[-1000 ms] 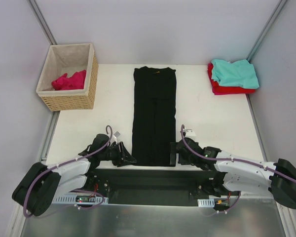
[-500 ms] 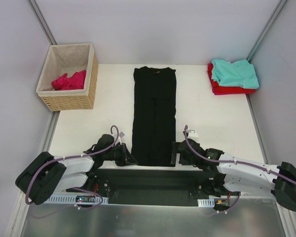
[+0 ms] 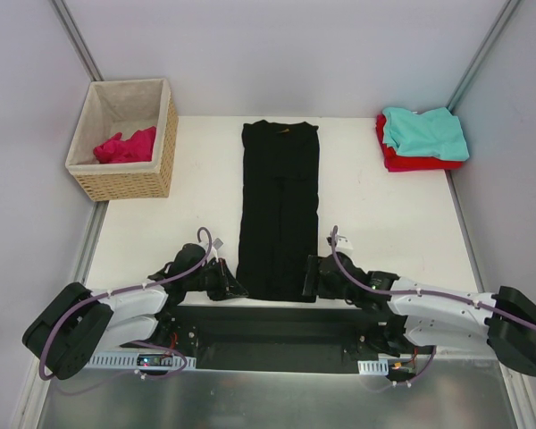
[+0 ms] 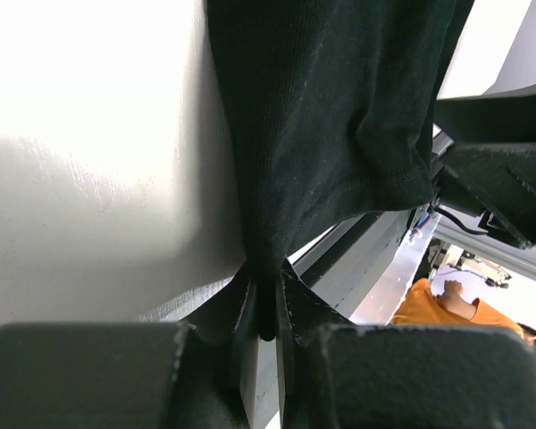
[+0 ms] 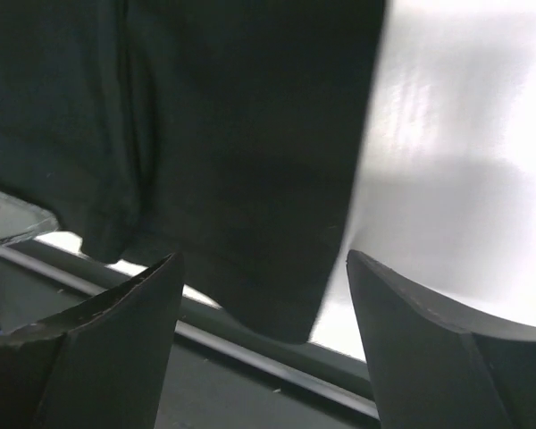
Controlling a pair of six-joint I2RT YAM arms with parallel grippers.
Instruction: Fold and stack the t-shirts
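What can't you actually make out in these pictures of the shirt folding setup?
Top view: pink t-shirt, lower part hidden behind the basket wall.
Top view: red t-shirt, mostly covered by the teal t-shirt, fold unclear.
Right wrist view: black t-shirt blurred, far end cut off by the top edge.
Right wrist and top views: right fingers, contact with the hem unclear; blurred in one, small and dark in the other.
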